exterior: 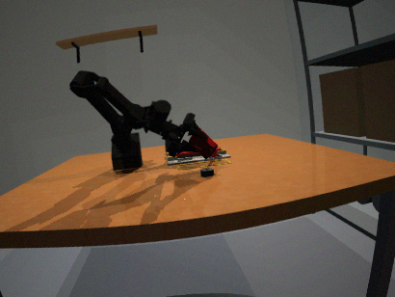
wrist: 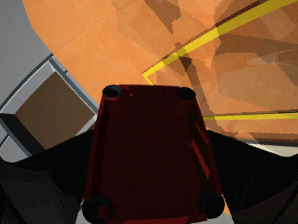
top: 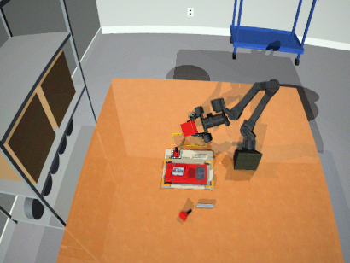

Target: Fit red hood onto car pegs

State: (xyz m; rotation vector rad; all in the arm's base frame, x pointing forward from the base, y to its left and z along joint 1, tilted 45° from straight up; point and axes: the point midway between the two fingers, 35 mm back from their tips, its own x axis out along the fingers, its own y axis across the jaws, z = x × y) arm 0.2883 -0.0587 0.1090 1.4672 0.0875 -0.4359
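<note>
The red hood (top: 188,129) (exterior: 205,143) (wrist: 147,150) is held off the table, tilted, behind the jig in the top view. My gripper (top: 195,125) (wrist: 151,137) is shut on it, a finger along each long side. The wrist view shows its hollow inside and four dark corner bosses. The red chassis (top: 192,173) sits in the pale jig (top: 188,186) (exterior: 193,160), with the silver engine block (top: 177,171) on its left part. The hood is apart from the chassis. The four pegs are too small to make out.
A yellow outline (top: 172,139) (wrist: 200,40) lies behind the jig. A small red part with a black top (top: 176,153) stands at the jig's back left. A grey bar (top: 206,206) and a red part (top: 183,216) lie in front. A small dark round part (exterior: 207,172) lies near the outline.
</note>
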